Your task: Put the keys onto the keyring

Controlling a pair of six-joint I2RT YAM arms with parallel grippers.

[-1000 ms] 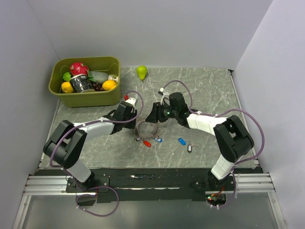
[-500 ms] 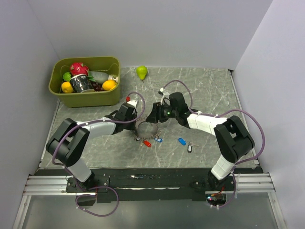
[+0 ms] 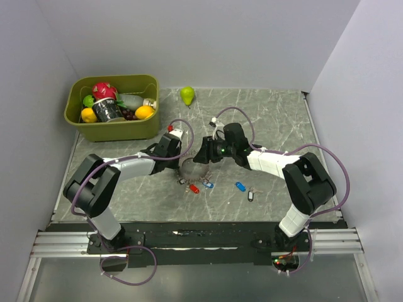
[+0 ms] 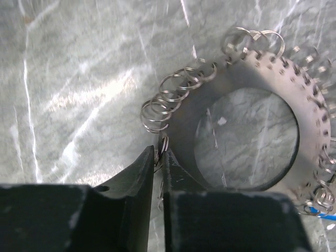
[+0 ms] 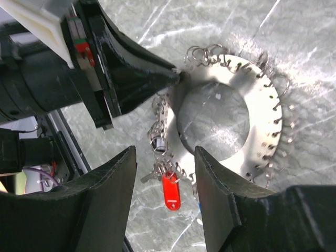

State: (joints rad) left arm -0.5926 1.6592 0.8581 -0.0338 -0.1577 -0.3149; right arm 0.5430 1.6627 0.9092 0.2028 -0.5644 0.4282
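Note:
The keyring [image 3: 193, 170] is a flat grey metal ring with small split rings round its rim; it lies at the table's middle between both grippers. My left gripper [image 3: 181, 160] is shut on one small split ring at the keyring's rim [image 4: 160, 152], with the keyring [image 4: 310, 126] just beyond its tips. My right gripper [image 5: 164, 152] is open and hovers over the keyring [image 5: 262, 121], empty. A red-tagged key [image 5: 170, 191] hangs from the rim's near side [image 3: 194, 189], with a blue-tagged key [image 3: 208, 185] beside it. Another blue-tagged key [image 3: 240, 186] and a dark-tagged key [image 3: 250, 196] lie loose to the right.
A green bin [image 3: 82, 129] holding fruit and a jar stands at the back left. A green pear [image 3: 187, 95] lies near the back wall. Grey walls close the table on the left, back and right.
My left gripper has slid a little to the right, closer against the keyring's rim. The right gripper has stayed almost still above the ring.

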